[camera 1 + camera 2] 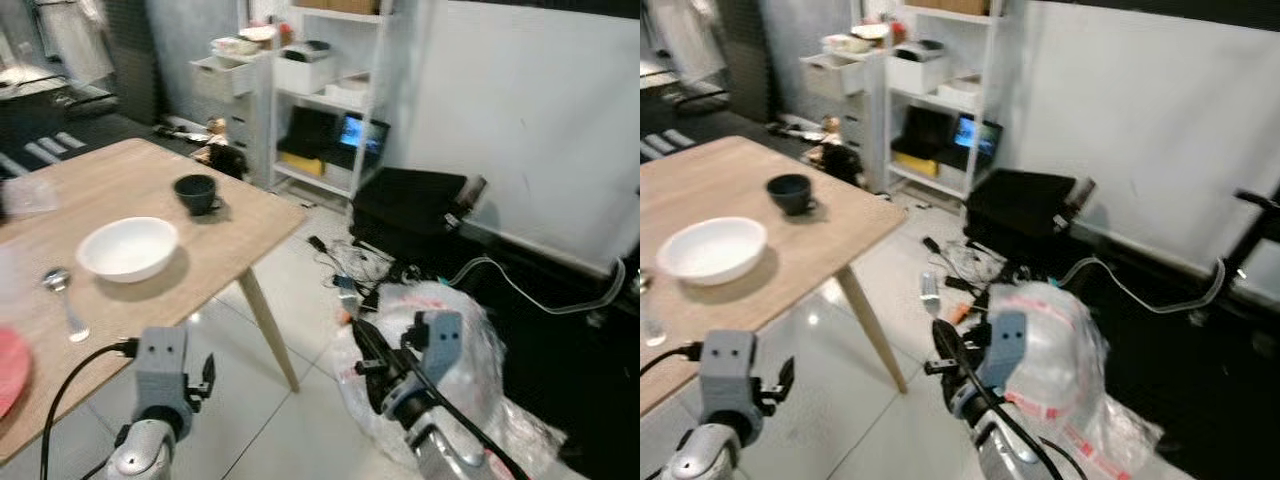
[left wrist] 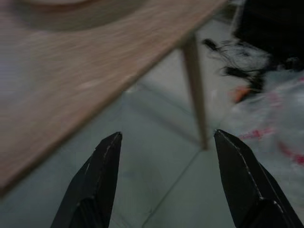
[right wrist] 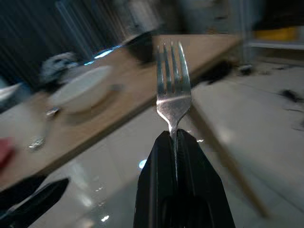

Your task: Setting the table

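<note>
Head views: wooden table [image 1: 150, 180] is carrying white bowl [image 1: 128, 247], spoon [image 1: 62, 290], dark cup [image 1: 195, 192]; left wrist: left gripper [image 2: 164, 183] is hanging with jaws apart off the table edge; right wrist: right gripper [image 3: 176, 142] is clamping the fork [image 3: 173, 90] upright, likely bringing it tableward, placement beside the bowl pending

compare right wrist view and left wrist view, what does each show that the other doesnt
Right wrist view alone: a silver fork clamped upright between the right gripper fingers, tines pointing away, with a spoon and a dark cup on the table.

Left wrist view alone: a plastic bag and cables on the floor.

Both: the left gripper's two black fingers, the wooden table, a table leg, the white bowl and the pale tiled floor.
</note>
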`<state>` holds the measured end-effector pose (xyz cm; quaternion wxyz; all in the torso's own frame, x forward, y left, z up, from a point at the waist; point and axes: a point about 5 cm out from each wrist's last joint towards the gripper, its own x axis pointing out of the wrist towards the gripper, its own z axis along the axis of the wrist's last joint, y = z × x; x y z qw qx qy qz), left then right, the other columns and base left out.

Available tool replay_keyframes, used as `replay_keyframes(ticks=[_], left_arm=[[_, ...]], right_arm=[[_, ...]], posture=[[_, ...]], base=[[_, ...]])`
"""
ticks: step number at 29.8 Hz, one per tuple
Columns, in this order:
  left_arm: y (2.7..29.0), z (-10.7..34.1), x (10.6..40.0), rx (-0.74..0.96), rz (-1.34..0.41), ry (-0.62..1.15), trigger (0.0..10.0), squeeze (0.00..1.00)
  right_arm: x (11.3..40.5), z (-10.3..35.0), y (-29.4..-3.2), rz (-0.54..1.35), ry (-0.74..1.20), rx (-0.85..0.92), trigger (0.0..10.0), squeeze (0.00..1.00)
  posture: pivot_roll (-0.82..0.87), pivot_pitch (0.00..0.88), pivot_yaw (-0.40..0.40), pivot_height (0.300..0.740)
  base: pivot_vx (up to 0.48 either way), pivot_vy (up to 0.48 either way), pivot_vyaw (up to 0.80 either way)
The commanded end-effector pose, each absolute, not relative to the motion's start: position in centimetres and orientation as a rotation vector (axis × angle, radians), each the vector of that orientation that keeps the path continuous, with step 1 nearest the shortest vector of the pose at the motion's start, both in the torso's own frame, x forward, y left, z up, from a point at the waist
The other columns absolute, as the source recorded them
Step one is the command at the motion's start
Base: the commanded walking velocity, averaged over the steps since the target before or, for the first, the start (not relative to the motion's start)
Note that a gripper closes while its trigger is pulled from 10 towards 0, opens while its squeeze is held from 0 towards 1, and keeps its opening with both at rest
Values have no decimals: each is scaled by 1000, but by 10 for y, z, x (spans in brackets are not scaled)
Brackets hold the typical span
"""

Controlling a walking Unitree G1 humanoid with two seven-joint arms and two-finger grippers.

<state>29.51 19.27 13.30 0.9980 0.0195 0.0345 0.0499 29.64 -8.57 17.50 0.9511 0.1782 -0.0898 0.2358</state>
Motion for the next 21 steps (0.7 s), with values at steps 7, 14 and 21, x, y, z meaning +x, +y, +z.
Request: replay_keyframes(ticks=[7, 14, 21], left_arm=[[192, 123, 292, 45, 104, 109, 10000, 0], [193, 124, 292, 47, 104, 104, 10000, 0], [195, 136, 297, 94, 103, 48, 10000, 0]], right_arm=[[295, 169, -87, 478, -160, 368, 10000, 0], [295, 169, -87, 478, -161, 373, 10000, 0], [297, 170, -89, 471, -161, 378, 10000, 0]], posture=[[50, 131, 38, 740], [50, 128, 38, 740], [51, 123, 37, 740]], base=[[0, 0, 731], [0, 0, 731], [0, 0, 731]])
